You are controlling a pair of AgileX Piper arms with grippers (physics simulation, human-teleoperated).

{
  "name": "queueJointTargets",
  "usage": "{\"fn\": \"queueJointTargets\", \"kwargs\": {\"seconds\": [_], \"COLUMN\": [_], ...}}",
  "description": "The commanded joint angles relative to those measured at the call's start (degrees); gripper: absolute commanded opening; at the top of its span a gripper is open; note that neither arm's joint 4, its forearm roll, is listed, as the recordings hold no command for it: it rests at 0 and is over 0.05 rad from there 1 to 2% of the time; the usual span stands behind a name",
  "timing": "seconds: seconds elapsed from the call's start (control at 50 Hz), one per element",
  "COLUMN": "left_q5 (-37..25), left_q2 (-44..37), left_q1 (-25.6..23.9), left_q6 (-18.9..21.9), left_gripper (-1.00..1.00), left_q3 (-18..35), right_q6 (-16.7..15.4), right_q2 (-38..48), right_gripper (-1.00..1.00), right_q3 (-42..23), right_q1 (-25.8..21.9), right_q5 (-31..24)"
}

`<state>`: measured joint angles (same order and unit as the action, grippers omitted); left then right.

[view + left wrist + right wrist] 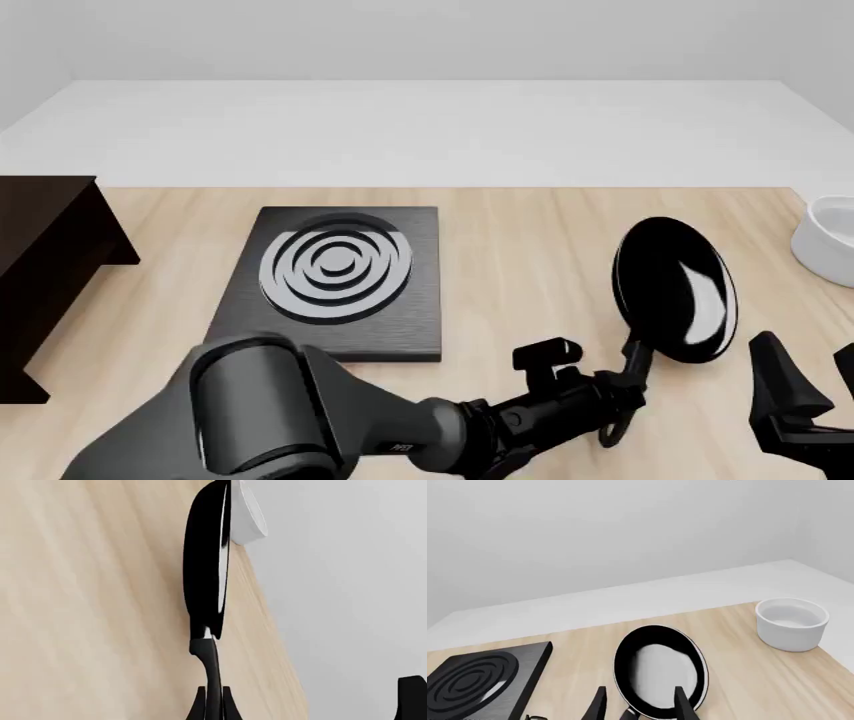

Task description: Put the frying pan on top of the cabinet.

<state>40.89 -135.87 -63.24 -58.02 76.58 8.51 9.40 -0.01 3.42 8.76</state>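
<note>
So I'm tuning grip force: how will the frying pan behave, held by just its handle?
The frying pan is probably stiff. Its thin handle sits pinched in the left gripper, and the wide bowl far from that grip may make it twist or droop. The glossy finish suggests a slippery hold.
</note>
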Motion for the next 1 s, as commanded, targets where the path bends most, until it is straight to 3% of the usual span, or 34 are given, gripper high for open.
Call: {"fn": "queueJointTargets", "kwargs": {"seconds": [0.02,0.64,1.0], "left_q5": [1.03,2.25,-5.94], "left_q2": [6.87,35.28,54.52], "left_q1": [3.73,9.00,16.94], "left_q6": [2.06,8.58,14.73], "left_gripper": [-1.00,-1.00,-1.00], "left_q3": [-8.16,-25.50,-31.37], "right_q6": [-0.60,-2.11,-2.88], "right_q2": [-0.86,-3.82,-3.85], "right_gripper": [1.00,1.00,1.00], "right_q3": [-0.01,0.00,0.00], "right_q1": [-0.32,-1.19,-1.65], "right_q5": [-0.69,-3.74,-3.69]}}
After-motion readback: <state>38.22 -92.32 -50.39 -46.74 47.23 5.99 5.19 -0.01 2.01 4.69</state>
